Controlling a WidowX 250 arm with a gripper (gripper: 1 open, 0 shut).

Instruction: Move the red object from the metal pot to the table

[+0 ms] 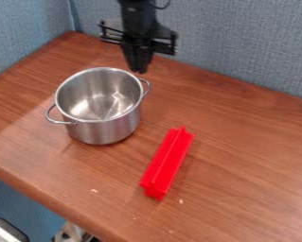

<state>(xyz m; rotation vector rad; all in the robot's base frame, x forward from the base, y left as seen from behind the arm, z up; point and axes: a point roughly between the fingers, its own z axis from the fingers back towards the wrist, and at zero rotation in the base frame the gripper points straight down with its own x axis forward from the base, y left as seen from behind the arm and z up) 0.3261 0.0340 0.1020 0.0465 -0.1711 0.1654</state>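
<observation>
The red bar (168,163) lies flat on the tabletop (255,142), out of the pot (101,106) and just beside it on the pot's right, toward the front edge. It lies at a slant: its far end points up toward the back right, level with the pot's lower wall, and its near end reaches toward the front edge of the tabletop. A small gap of bare wood separates bar and pot; they do not touch. Nothing is touching the bar.

The pot stands upright on the left half of the tabletop, its mouth open to the camera. Its shiny inside shows only reflections, with no object in it. One loop handle (52,115) sticks out from its left side toward the front; the other handle sticks out from its right side, near the rim.

The arm hangs from the top of the picture, behind the pot's far rim, with its gripper (140,64) pointing down. The fingers' tips end just above and behind that rim, apart from the pot and well apart from the bar. The fingers carry nothing. They look like one dark narrow shape from this angle, so I cannot tell how wide they stand.

Behind the tabletop is a blue-grey wall (241,38), which runs across the whole background.
</observation>
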